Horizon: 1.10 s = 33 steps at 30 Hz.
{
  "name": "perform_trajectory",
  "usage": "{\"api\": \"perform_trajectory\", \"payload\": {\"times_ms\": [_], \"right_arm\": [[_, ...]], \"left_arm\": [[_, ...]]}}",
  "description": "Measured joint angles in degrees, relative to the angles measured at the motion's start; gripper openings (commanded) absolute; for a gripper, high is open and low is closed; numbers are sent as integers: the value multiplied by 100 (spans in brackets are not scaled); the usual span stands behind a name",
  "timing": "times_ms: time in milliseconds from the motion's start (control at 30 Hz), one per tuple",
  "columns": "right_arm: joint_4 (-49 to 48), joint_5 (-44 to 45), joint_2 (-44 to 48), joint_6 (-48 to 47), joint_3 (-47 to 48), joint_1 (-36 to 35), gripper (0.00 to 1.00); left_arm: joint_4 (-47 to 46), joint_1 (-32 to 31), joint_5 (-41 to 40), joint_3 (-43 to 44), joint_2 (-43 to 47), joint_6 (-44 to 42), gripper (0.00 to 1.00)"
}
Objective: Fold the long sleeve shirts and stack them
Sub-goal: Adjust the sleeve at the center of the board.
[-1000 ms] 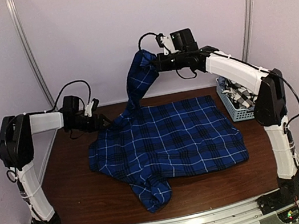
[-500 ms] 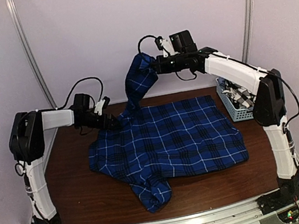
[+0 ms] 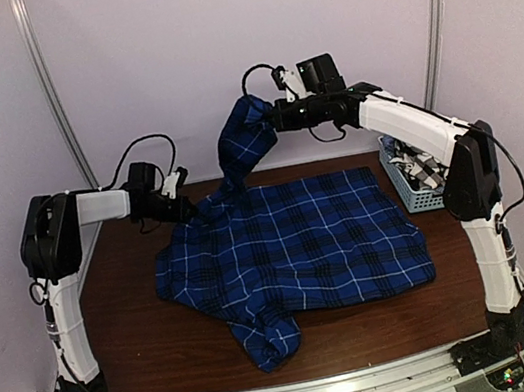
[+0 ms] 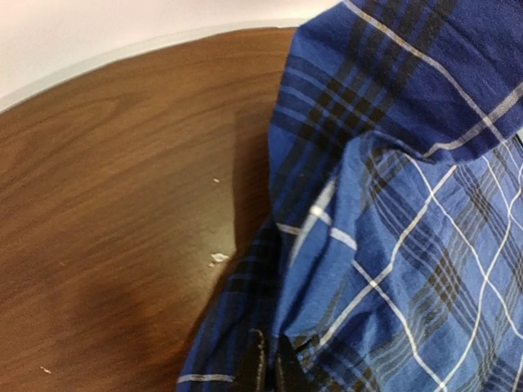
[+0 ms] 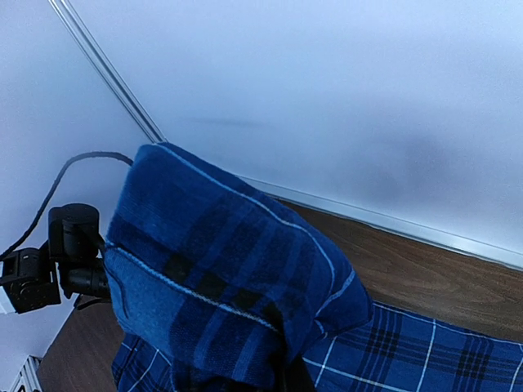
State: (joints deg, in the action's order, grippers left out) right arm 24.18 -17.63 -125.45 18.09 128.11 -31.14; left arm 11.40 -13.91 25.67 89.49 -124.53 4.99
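Left gripper has slid in to blue plaid shirt's far-left shoulder, grip unclear; right gripper pinches sleeve aloft between them

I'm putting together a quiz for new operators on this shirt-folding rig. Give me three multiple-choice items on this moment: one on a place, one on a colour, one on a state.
1. Where on the table does the basket stand?
A. near left corner
B. in the middle, under the shirt
C. far right side

2. What colour is the shirt spread on the table?
A. blue plaid
B. plain red
C. green stripes

3. How is the sleeve at the right gripper?
A. lying flat on the wood
B. lifted above the table
C. stuffed in the basket

Key:
1 C, it sits against the right edge beside the right arm.
2 A, royal blue with black bands and thin white lines.
3 B, the gripper holds it high, and the cloth hangs down to the shirt's body.
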Motion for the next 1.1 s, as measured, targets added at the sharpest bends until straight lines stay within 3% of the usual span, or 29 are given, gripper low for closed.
{"api": "perform_trajectory", "payload": {"times_ms": [300,633,1100], "right_arm": [[4,4,4,-35,-4,35,0],[2,-92,9,-175,-11,140,0],[-48,-662,13,-466,-107,136,0]], "left_arm": [[-367,192,-170,-90,0,420,0],[-962,188,-925,-260,-48,1119,0],[-1353,186,-1762,-33,-782,1897,1]]}}
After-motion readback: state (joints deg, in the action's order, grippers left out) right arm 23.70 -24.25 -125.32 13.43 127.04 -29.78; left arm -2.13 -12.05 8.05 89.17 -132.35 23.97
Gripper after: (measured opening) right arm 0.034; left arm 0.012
